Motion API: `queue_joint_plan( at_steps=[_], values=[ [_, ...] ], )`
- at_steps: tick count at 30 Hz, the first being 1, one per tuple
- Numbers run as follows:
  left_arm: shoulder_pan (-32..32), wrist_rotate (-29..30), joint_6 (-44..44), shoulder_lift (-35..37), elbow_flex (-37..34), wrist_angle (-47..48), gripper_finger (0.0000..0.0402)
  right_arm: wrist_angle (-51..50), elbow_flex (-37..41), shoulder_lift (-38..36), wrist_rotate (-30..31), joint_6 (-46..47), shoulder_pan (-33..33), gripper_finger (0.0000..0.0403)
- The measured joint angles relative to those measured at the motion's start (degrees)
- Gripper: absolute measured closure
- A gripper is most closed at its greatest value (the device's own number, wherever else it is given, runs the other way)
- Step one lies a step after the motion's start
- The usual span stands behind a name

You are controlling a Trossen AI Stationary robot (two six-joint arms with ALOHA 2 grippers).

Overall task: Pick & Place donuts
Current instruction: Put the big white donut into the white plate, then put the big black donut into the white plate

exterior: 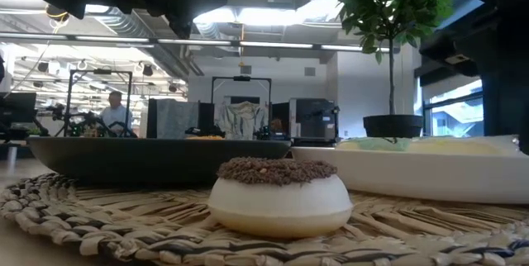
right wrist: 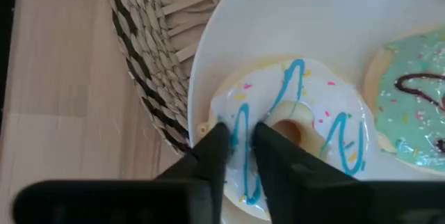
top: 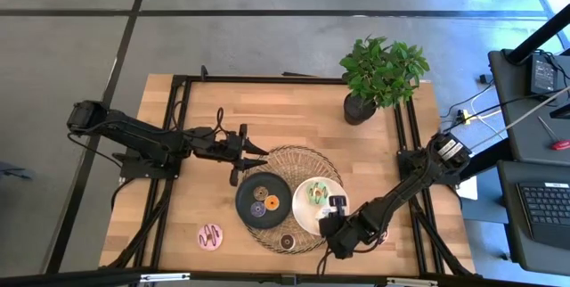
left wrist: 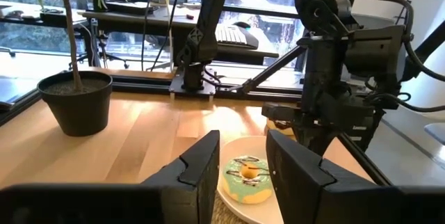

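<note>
**Right claw pinches a white donut on the white plate**

The right claw (right wrist: 240,144) is low over the white plate (top: 305,213), at the plate's edge nearest the front of the desk (top: 294,118). Its two fingers are pressed on the ring of a white-iced donut (right wrist: 306,123) with blue zigzag lines; one finger is on the outer side of the ring and the other is near the hole. This donut lies on the white plate, and a green-iced donut (top: 318,192) with a dark line lies just beside it on the same plate.

The left claw (top: 252,155) hovers above the woven mat (top: 287,155), near the black plate (top: 247,189), with its fingers spread apart and nothing between them.

On the black plate lie a purple donut (top: 257,209) and an orange donut (top: 272,202), close together. A chocolate donut (top: 287,242) with a cream-coloured body rests on the mat, in front of both plates. A pink striped donut (top: 210,234) lies on the bare wood, apart from the mat. A potted plant (top: 378,77) stands at the far right corner of the desk.
</note>
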State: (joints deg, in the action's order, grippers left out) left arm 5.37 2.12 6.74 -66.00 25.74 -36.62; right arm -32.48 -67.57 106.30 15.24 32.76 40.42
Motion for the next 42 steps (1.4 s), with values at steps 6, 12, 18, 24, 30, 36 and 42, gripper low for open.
queue_joint_plan(
  at_steps=[6,12,18,24,30,36,42],
  values=[
    [0.0,0.02,0.0,0.0,0.0,0.43,0.0285,-1.77,0.02,-3.12,1.48,3.39,0.0,0.0269],
    [0.0,-0.01,0.0,0.02,0.0,0.64,0.0285,-7.87,0.02,-13.02,-0.41,13.21,0.64,0.0248],
    [0.0,-0.01,0.03,0.02,0.0,0.79,0.0287,-11.04,0.02,-19.99,3.32,27.69,7.26,0.0245],
    [0.0,-0.09,0.15,0.02,0.0,0.83,0.0283,-9.91,0.07,-19.26,4.55,34.54,14.15,0.0244],
    [0.0,-0.14,1.92,0.02,0.0,0.89,0.0288,-11.48,0.11,-17.61,4.59,34.5,16.3,0.0244],
    [0.08,-0.18,4.66,0.04,0.0,1.2,0.0286,-11.41,0.11,-13.72,2.75,35.44,16.29,0.0244],
    [0.92,-0.22,5.04,-0.07,0.0,1.78,0.0288,-15.59,0.11,-8.35,-5.3,36.31,15.7,0.0244]
  ],
)
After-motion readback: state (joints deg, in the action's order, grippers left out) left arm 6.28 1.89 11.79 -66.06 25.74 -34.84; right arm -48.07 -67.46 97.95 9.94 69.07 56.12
